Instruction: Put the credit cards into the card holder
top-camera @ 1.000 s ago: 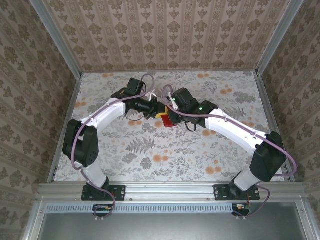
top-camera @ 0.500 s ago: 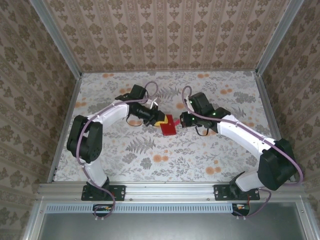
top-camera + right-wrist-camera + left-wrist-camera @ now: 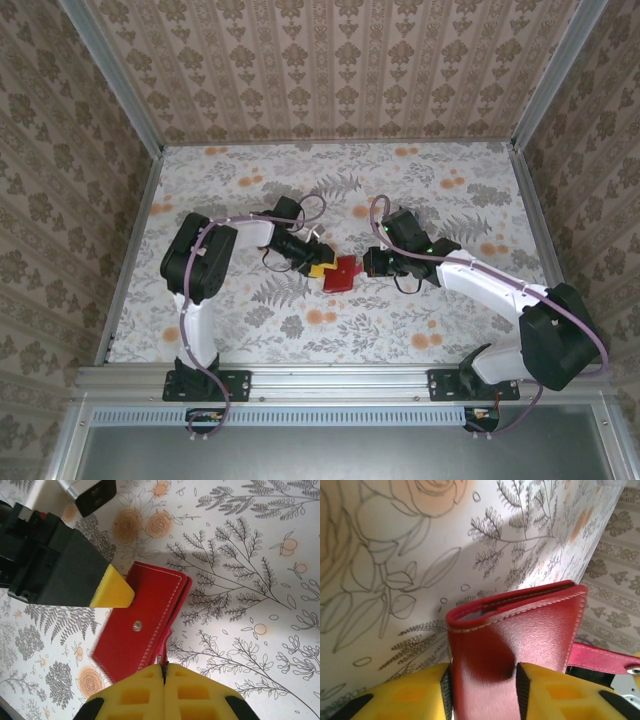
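- The card holder (image 3: 343,272) sits low over the flowered bench (image 3: 450,180), near its middle, between the two grippers.
- The left gripper (image 3: 482,676) is opening at the folded card holder (image 3: 520,640), with its yellow pads apart.
- The right gripper (image 3: 164,672) is clenched, pinching a thin red edge of the card holder (image 3: 140,630).
- A metal snap (image 3: 137,625) shows on its outer face.

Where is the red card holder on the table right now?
In the top view, the card holder lies near the middle of the table, between the left end effector and the right end effector.
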